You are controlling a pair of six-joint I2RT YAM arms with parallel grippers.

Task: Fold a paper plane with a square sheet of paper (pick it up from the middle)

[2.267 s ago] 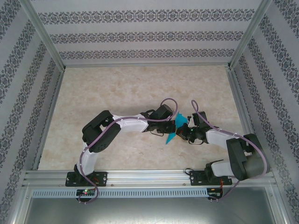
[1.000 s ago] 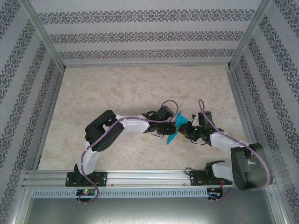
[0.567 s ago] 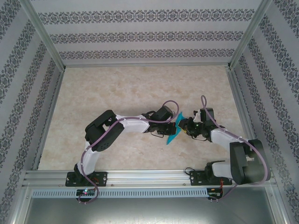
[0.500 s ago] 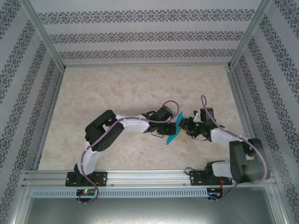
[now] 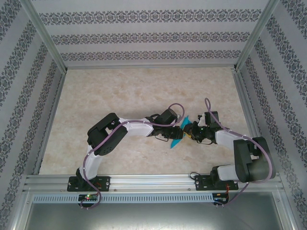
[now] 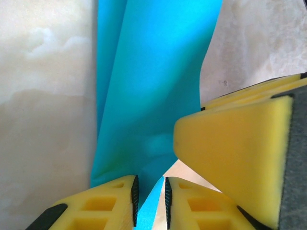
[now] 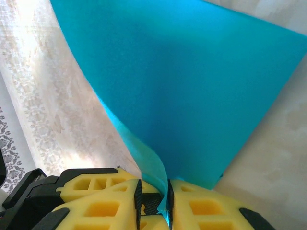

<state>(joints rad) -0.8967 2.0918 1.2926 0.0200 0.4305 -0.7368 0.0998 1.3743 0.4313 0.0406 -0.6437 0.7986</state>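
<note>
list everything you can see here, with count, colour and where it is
sheet of paper: one, turquoise-blue, bent, mid-table, between both grippers
table: one, cream marble look, under the arms
walls: three, white with grey patterned stripes, around the table
frame rail: one, silver metal, near edge
left arm: one, white and black, purple cable
right arm: one, same colours
left gripper: one, yellow fingers, slightly open at the sheet
right gripper: one, yellow fingers, closing on the sheet

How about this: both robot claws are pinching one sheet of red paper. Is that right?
Not quite. The sheet of paper is turquoise-blue, not red, as the right wrist view shows plainly. Nor is it being pinched: the left claw and the right claw are both slightly open at that one sheet.
</note>
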